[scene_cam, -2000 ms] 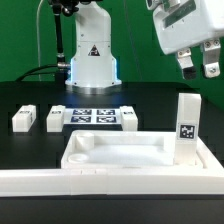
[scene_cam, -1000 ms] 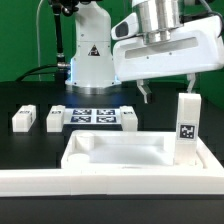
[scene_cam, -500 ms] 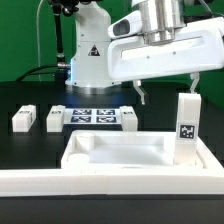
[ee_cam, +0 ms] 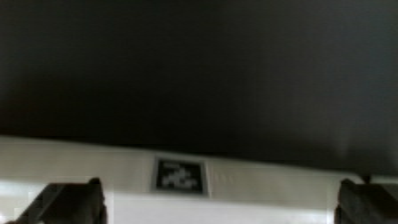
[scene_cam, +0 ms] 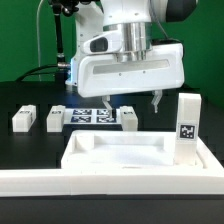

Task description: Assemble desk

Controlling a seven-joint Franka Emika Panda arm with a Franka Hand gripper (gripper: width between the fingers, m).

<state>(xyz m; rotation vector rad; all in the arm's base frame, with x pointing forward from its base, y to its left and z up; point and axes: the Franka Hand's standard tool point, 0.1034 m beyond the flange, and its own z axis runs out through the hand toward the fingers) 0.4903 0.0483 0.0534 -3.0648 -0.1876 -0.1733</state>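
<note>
The white desk top (scene_cam: 118, 152) lies flat near the front, rim up. One square leg (scene_cam: 186, 126) with a tag stands upright at its corner on the exterior view's right. Two loose legs (scene_cam: 24, 118) (scene_cam: 55, 118) lie on the black table at the left, and a third leg (scene_cam: 128, 117) lies by the marker board. My gripper (scene_cam: 131, 102) hangs open just above that third leg, behind the desk top, with nothing between its fingers. In the wrist view the gripper (ee_cam: 217, 210) spans a blurred white surface carrying one tag (ee_cam: 178, 176); which part it is I cannot tell.
The marker board (scene_cam: 88, 116) lies flat behind the desk top. A long white L-shaped rail (scene_cam: 100, 186) runs along the front edge and up the exterior view's right side. The robot's base (scene_cam: 90, 60) stands at the back.
The gripper has swung from the exterior view's upper right toward the left and come lower, now over the leg beside the marker board. Its jaws stayed open. No part has moved.
</note>
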